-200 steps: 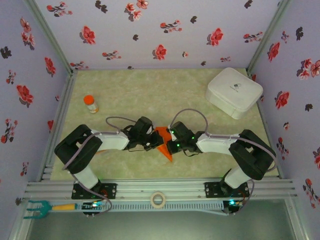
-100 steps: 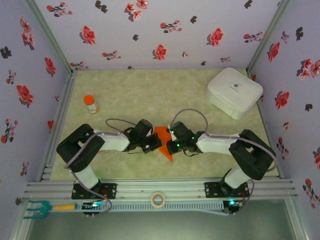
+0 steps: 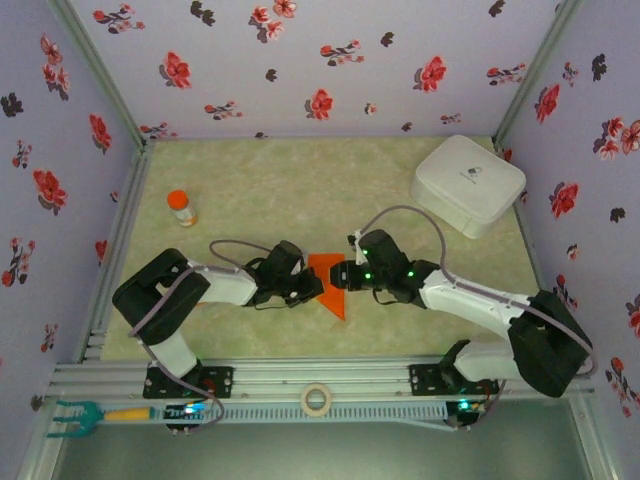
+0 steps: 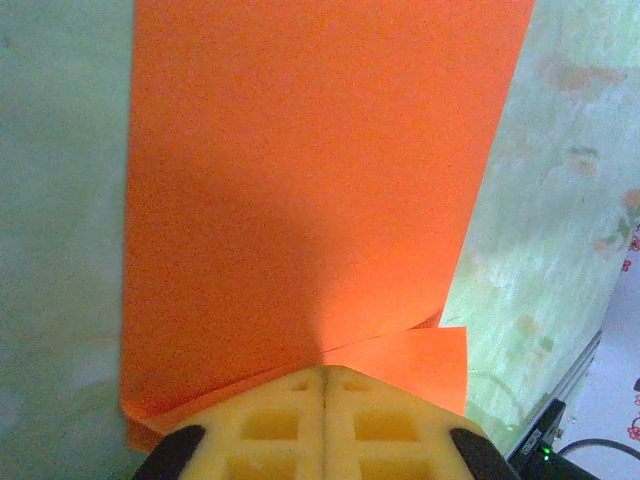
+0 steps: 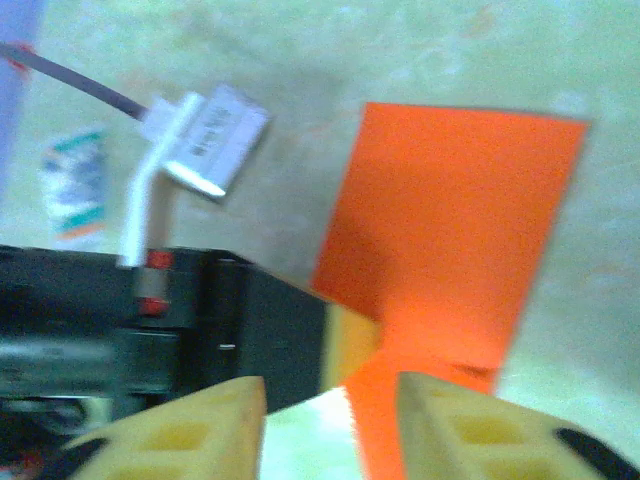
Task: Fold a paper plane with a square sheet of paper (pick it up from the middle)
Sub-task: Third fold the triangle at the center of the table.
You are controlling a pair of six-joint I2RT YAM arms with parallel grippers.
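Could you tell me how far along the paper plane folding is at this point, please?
Done: the paper is already creased into a smaller, layered shape with one sharp corner. In hand: the left gripper is shut on its edge, while the right gripper is open at the opposite side. Left: it is no slim dart yet, so further folds remain.
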